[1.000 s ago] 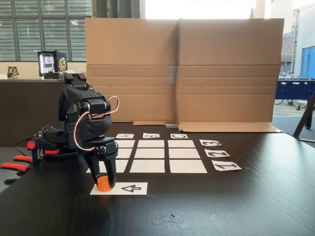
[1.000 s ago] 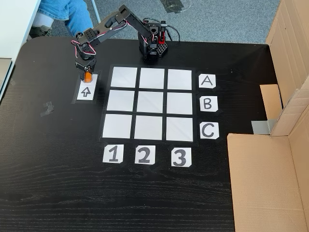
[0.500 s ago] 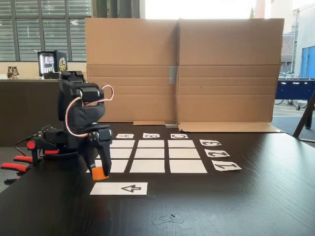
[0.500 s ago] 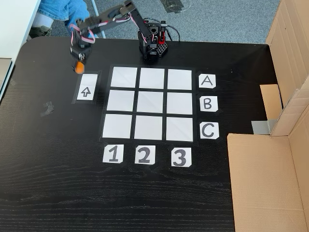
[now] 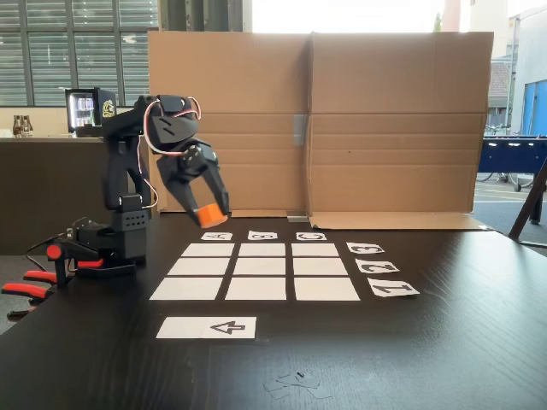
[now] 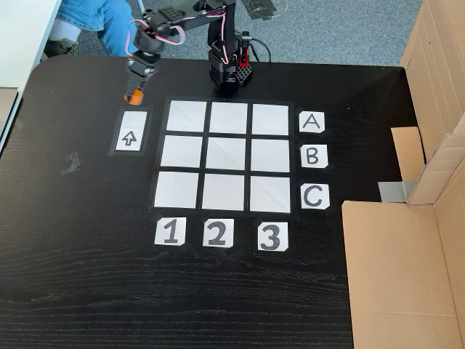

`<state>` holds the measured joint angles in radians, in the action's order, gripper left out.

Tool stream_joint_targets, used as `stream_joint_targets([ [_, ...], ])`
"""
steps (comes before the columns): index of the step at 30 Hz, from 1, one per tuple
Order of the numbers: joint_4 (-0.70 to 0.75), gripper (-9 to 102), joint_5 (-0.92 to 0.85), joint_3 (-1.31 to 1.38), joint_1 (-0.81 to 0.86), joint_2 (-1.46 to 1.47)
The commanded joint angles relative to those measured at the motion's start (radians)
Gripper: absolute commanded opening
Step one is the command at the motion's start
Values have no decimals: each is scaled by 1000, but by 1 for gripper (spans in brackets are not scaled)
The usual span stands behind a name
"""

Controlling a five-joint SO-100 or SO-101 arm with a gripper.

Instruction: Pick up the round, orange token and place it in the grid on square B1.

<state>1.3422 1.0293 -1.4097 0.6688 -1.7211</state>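
Gripper (image 5: pixel 208 210) closed on orange token (image 6: pixel 134 96), raised clear of the table (image 6: pixel 73 254), left of the grid (image 6: pixel 227 155) and beyond the arrow strip (image 6: pixel 131 131). Square B1 (image 6: pixel 181 151) bare.

Arrow strip (image 6: pixel 129 132) left of grid (image 6: pixel 226 155).

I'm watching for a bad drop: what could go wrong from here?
1. The token sits at the very tips of the jaws, high above the table; a slip would send it rolling.
2. The nine squares of the grid look alike, so it could land beside B1, which sits next to the arrow strip.
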Motion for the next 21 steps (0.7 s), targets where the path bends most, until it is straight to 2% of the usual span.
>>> stream_joint_targets([
  [1,29,0,23,-3,-89,-104],
  [6,31,-1,115,-135,-268,-193],
  [10,15,-1,196,-239,-341,-186],
  [21,-43,-1,308,-290,-295,-18],
])
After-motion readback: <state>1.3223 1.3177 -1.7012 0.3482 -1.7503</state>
